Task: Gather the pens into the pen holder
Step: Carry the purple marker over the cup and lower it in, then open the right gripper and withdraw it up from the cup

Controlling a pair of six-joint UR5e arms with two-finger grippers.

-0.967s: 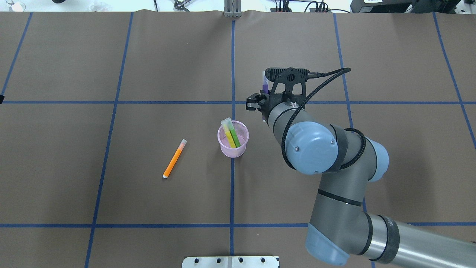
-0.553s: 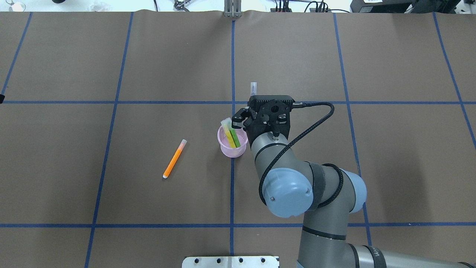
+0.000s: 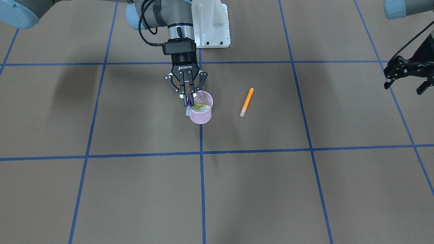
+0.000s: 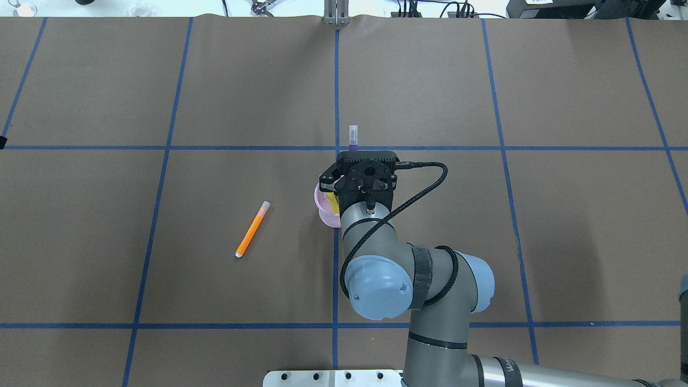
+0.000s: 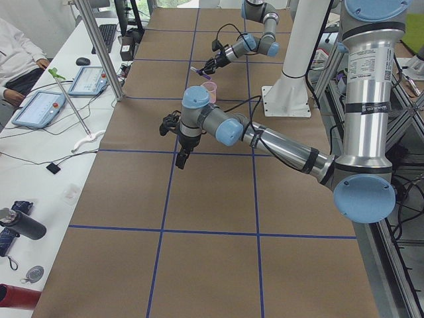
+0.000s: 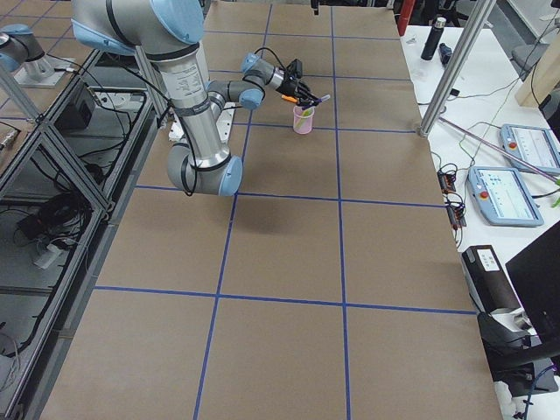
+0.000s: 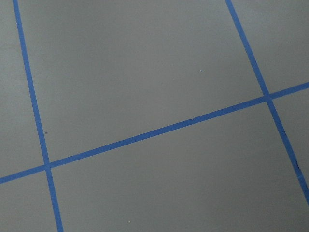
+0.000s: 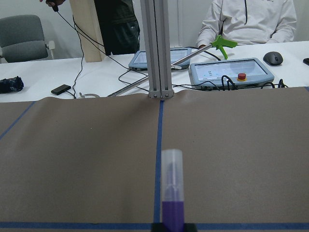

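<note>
My right gripper (image 3: 189, 100) is shut on the purple pen (image 3: 188, 106) and holds it tilted over the far-right rim of the pink mesh pen holder (image 3: 201, 113). The pen's pale cap (image 4: 353, 131) sticks out past the wrist, and the pen shows in the right wrist view (image 8: 173, 212). A green and a yellow pen (image 3: 200, 107) lie inside the holder. The orange pen (image 4: 251, 229) lies flat on the table left of the holder (image 4: 321, 207), which my arm mostly covers. My left gripper (image 3: 403, 86) hangs open and empty far off at the table's side.
The table is brown paper with blue tape lines (image 4: 336, 80). A metal mounting plate (image 4: 333, 378) sits at the near edge. Operators' tablets (image 8: 231, 72) and cables lie beyond the far edge.
My right arm has swung left and back toward the robot with the purple pen, from beyond and right of the holder to over it. The orange pen has not moved.
</note>
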